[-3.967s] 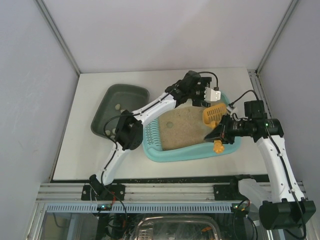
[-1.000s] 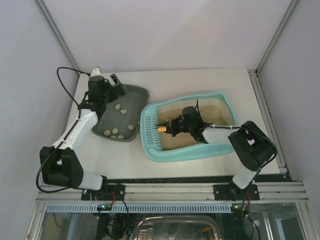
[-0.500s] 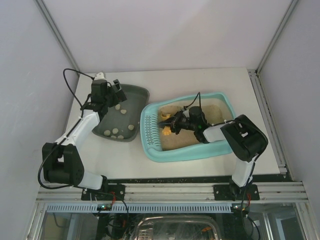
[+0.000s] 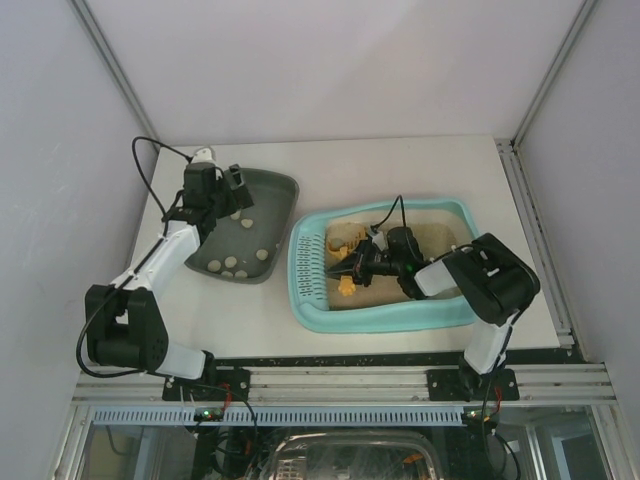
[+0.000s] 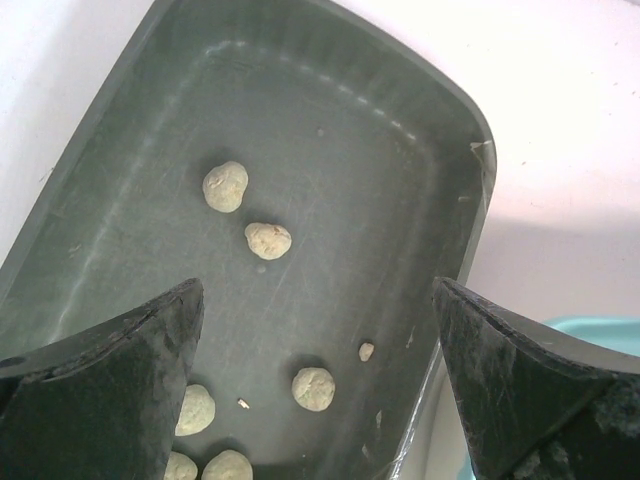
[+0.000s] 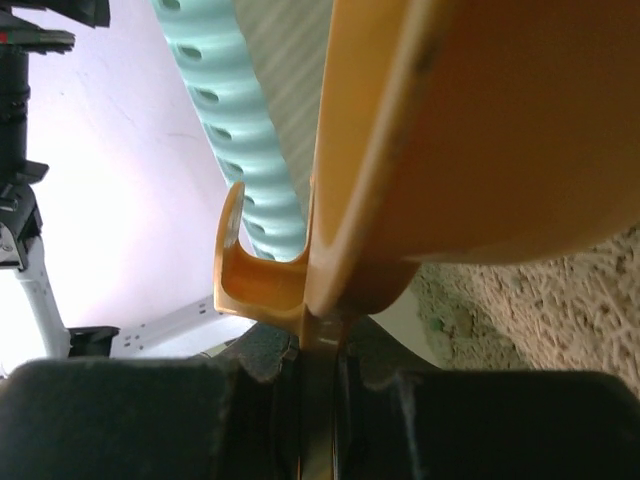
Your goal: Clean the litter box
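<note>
The litter box [image 4: 385, 322] is a light-turquoise tray with beige litter [image 4: 430, 240] and a slotted grate [image 4: 308, 268] at its left end. My right gripper [image 4: 352, 266] reaches into it near the grate, shut on the handle of an orange scoop [image 4: 344, 286]. In the right wrist view the scoop [image 6: 480, 130] fills the frame above the litter [image 6: 540, 310], its handle pinched in the right gripper [image 6: 320, 370]. My left gripper [image 4: 232, 188] hovers open over the dark grey-green tray [image 4: 270, 195]. It [image 5: 317, 290] holds nothing.
The dark tray [image 5: 400, 180] holds several pale clumps [image 5: 268, 240] and stands left of the litter box. The white table [image 4: 400, 165] has walls on three sides. A metal rail [image 4: 340, 380] runs along its near edge.
The litter box has slid a little right and toward the near edge. My right gripper and scoop shifted left inside it. The left arm, over the litter box four seconds ago, is now over the dark tray.
</note>
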Controlling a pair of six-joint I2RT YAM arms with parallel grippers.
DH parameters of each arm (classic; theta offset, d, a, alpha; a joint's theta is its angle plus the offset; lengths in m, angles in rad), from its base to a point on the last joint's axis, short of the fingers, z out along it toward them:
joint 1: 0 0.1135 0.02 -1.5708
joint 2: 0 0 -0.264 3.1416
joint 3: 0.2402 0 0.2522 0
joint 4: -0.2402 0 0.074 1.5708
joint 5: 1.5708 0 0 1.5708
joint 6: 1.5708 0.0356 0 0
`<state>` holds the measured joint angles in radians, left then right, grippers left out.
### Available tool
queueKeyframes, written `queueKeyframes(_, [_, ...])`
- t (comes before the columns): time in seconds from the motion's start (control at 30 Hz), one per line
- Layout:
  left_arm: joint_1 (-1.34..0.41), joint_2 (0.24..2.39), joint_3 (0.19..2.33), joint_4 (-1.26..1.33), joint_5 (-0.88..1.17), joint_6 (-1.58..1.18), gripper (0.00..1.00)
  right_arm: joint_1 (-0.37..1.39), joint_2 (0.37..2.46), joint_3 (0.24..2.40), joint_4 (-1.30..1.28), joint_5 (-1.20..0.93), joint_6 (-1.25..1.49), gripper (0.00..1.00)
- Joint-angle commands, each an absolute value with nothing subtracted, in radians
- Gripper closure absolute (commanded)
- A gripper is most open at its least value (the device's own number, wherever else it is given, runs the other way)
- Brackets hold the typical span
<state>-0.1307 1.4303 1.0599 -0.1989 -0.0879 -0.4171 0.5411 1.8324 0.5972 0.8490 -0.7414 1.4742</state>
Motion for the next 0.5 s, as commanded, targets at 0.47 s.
queueKeyframes(0.47, [-0.125,1.414,1.042,-0.177,-0.08,-0.385,0.0,0.443,1.502,0.577,0.279,-0.813,1.078,1.0])
